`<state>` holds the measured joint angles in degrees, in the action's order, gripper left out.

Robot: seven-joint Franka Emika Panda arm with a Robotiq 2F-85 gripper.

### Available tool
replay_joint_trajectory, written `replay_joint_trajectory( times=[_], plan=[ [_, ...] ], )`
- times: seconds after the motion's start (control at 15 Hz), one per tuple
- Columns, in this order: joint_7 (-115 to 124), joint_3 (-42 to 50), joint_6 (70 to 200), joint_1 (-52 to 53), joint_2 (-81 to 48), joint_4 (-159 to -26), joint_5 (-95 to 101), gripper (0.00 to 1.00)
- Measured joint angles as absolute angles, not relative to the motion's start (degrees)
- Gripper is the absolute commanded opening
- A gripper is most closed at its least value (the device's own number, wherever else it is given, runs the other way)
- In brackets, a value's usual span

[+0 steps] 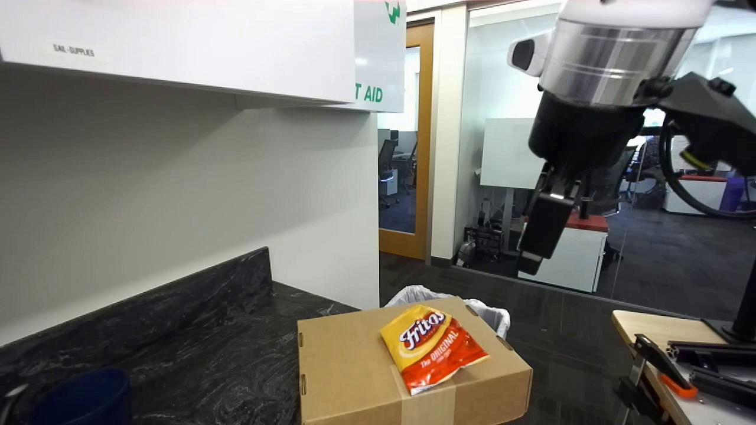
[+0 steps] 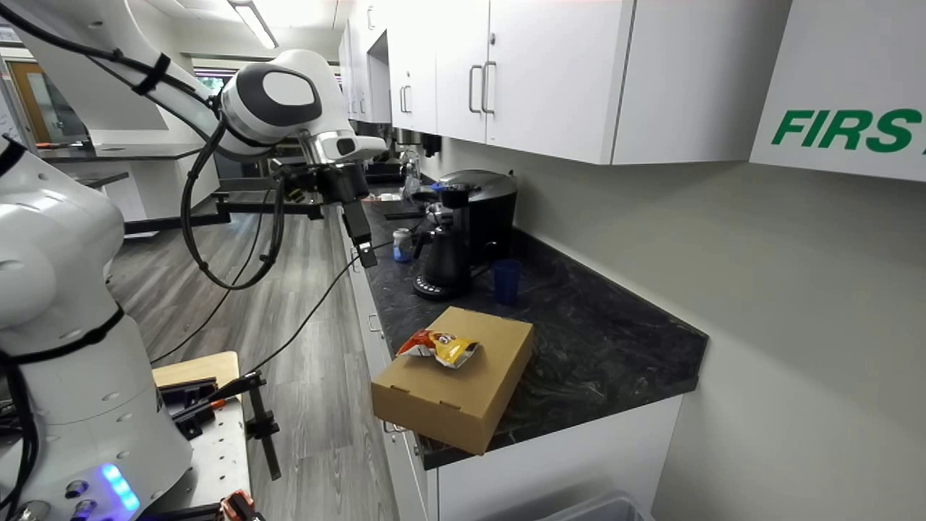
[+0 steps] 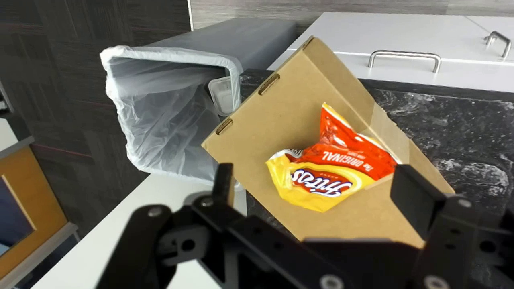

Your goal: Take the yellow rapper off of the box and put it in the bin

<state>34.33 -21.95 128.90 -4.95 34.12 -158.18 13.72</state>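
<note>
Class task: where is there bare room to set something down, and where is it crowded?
Bare: the black countertop between cardboard box, blue cup and wall; also that box's top beside the Fritos bag. Crowded: around the electric kettle, drinks can and black appliance.

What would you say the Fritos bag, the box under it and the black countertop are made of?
Fritos bag: thin plastic film, perhaps foil-lined, and glossy, going by its bright highlights and crisp creases.
Box: matte cardboard, shown by its plain brown faces and slotted edges.
Countertop: stone, or laminate imitating it, seemingly with a slight sheen; the pale swirls on black fit either.
</note>
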Motion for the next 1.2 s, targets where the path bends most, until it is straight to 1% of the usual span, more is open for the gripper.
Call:
replay_joint_trajectory(
  times=[0.53, 0.8, 1.2],
  plan=[
    [35.0, -17.1, 129.7, -6.3, 21.8, -152.0, 14.6, 1.0],
    [34.9, -13.2, 129.7, -6.4, 18.1, -148.6, 15.5, 1.0],
    [34.5, -10.4, 129.6, -5.7, 12.0, -146.2, 14.8, 1.0]
  ],
)
